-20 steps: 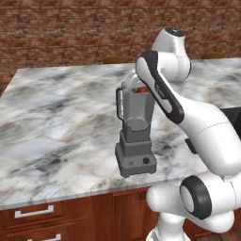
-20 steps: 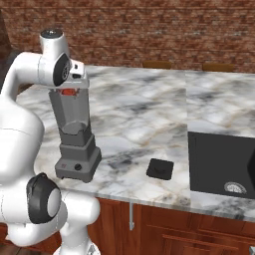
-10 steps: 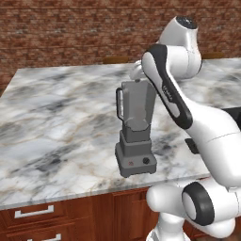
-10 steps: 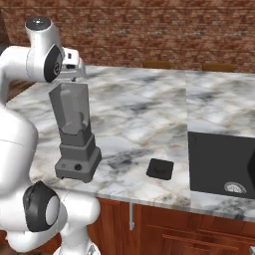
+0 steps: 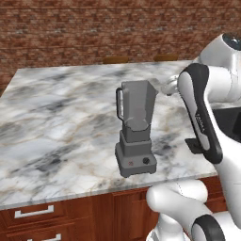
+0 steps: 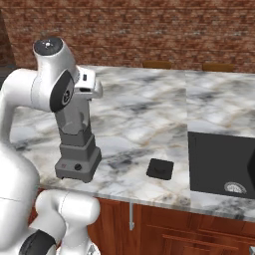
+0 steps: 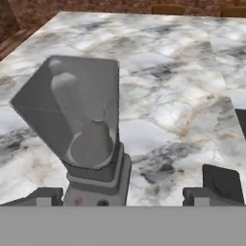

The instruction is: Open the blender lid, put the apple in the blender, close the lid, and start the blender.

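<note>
Moving since half a second ago, the arm's wrist now sits further back from the blender (image 5: pixel 135 127); a second ago a red patch showed at the jar's mouth under the hand, and none shows there now. Base has not moved; blender and lid (image 6: pixel 160 169) lie where they were.

Gripper (image 7: pixel 122 196): two dark tips at the bottom of the hand view, set wide apart, nothing between them. It looks down on the open jar from above and behind.

Surface: grey-white marble counter (image 5: pixel 56 117), wood drawers under its front edge, red brick wall (image 5: pixel 94 28) behind. A dark sink (image 6: pixel 221 164) is sunk into the counter to the blender's right.

Blender: upright near the front edge, jar mouth uncovered, handle on its left in the left base view, black knob and small red button on the base front. Jar interior shows grey walls and a pale cone at the bottom; cannot make out the apple inside.

Lid: flat on the counter between blender and sink, apart from both.
</note>
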Tool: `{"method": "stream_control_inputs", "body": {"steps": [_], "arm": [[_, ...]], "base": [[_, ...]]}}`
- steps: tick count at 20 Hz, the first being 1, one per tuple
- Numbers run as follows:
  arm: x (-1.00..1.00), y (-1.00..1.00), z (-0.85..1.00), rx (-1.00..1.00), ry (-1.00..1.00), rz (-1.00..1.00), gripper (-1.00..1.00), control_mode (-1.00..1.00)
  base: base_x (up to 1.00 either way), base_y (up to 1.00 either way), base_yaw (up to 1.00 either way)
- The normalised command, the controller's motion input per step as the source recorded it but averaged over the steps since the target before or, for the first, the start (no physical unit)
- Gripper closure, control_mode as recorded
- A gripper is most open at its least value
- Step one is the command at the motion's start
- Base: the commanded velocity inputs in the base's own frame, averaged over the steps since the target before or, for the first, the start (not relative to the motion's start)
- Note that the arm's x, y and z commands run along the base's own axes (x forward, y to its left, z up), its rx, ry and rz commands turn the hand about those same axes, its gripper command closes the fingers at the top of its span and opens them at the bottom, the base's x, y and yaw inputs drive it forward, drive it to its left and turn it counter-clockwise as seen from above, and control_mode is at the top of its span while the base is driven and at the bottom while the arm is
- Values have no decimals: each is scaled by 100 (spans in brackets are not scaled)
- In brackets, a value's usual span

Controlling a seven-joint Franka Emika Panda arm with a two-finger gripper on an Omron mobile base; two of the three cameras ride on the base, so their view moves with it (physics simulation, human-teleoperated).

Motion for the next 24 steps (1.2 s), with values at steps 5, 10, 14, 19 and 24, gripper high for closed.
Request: {"method": "stream_control_inputs", "body": {"steps": [5, 10, 14, 19, 24], "arm": [[0, -100, -97, 1, 4, -17, -100, -100], [56, -100, -100, 0, 26, -6, -100, -100], [52, -100, -98, 0, 23, -7, -100, -100], [30, -98, -64, 0, 14, -9, -100, -100], [25, -52, -76, 0, 13, -1, -100, -100]], "base": [[0, 0, 0], [0, 0, 0], [0, 0, 0], [0, 0, 0], [0, 0, 0]]}}
